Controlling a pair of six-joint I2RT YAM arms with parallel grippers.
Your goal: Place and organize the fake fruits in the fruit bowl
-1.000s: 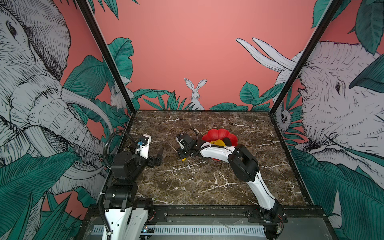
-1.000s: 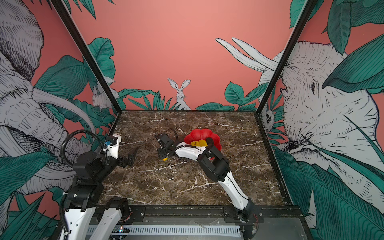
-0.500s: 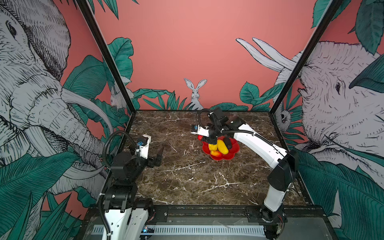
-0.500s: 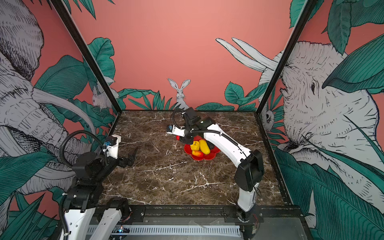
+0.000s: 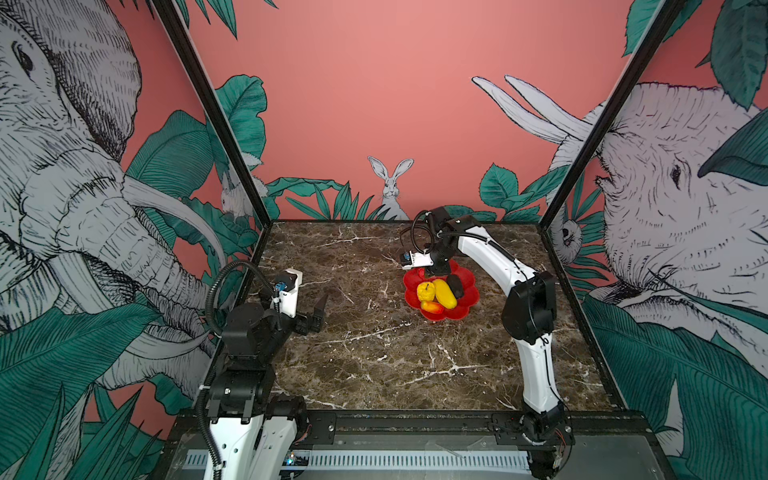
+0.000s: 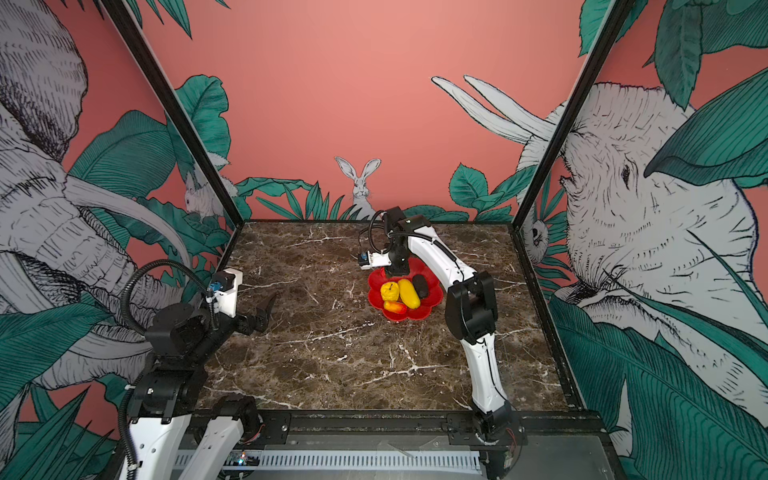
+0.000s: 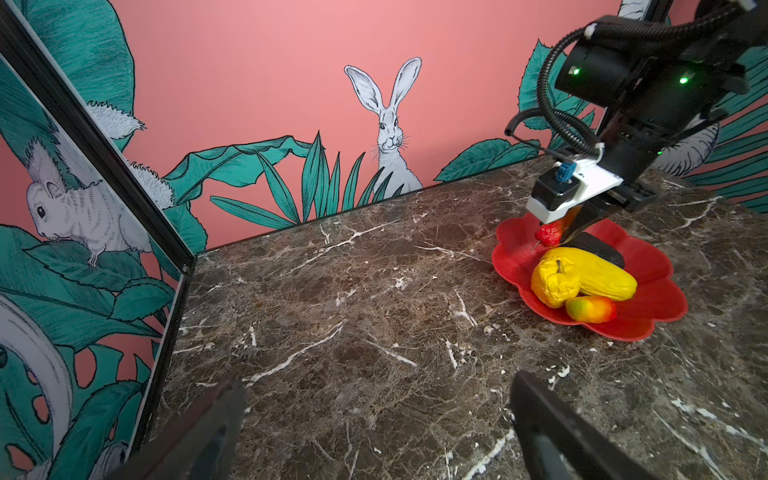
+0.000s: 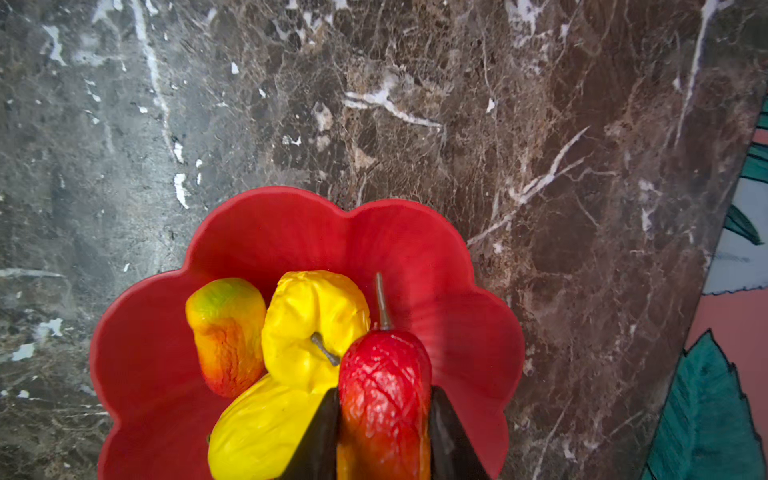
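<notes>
Red elongated fruit (image 8: pixel 384 374) with a dark stem, clamped at its sides between the narrowed jaws of the right gripper (image 8: pixel 384 395), hanging just above the far part of the fruit bowl (image 8: pixel 291 224); beside and below it, already lying in the bowl, the round yellow stemmed fruit (image 8: pixel 311 328), the yellow oblong fruit (image 8: pixel 262 428) and a red-orange-yellow fruit (image 8: pixel 226 332), packed close together; rough black oval fruit (image 7: pixel 602 251) behind them, plain from the left wrist and in both top views; further out, bare marble table (image 8: pixel 415 104); left gripper (image 7: pixel 378 380) well apart near the left wall, spread wide, holding nothing. Likely trouble: on release from this height, a bounce off the yellow pile or a roll over the shallow scalloped rim; on a careless descent, a shove of the round yellow fruit into its neighbours. Hard to make out: the gap between the held fruit and the dish floor; its rear end, cut off in the right wrist view; the black oval, absent from that view; the bowl's centre, covered by fruit.
</notes>
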